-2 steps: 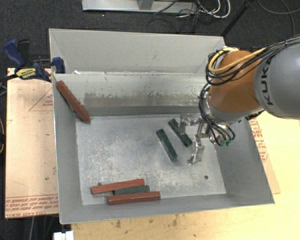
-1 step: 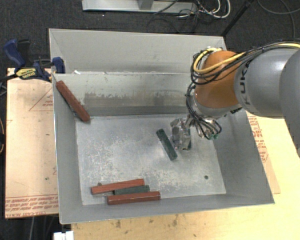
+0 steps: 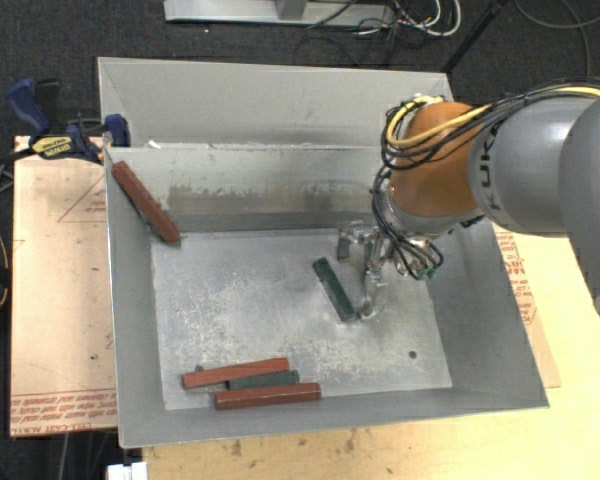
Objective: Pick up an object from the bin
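Camera view | gripper [image 3: 368,296] just beside dark green bar [image 3: 330,280] at bin [image 3: 230,308] centre, perhaps touching | opening: cannot tell

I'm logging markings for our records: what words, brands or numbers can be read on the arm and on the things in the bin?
"KU": dark letters on the grey arm link, beside the orange cover; any further letters cannot be read.
No text can be seen on the dark green stick, the leaning brown stick or the three sticks at the front.
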Robot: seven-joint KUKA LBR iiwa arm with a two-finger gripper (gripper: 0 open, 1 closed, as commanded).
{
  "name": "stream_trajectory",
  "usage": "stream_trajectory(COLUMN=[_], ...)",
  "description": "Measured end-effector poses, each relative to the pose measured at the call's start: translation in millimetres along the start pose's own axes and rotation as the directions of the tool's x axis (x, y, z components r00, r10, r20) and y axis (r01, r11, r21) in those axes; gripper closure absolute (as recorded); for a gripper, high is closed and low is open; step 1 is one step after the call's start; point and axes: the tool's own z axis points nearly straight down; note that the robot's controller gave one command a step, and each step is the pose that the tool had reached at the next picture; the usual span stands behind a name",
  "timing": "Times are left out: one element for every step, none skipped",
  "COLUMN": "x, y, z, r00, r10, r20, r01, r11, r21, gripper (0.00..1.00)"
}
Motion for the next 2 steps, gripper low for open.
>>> stream_trajectory(x=[0.1, 15.1], y=[0, 24], z=[0, -11], r00=[1.000, 0.981], r10=[0.000, -0.193], r20=[0.000, -0.006], r01=[0.000, 0.193], r11=[1.000, 0.981], r21=[0.000, 0.000], gripper=[0.00, 0.00])
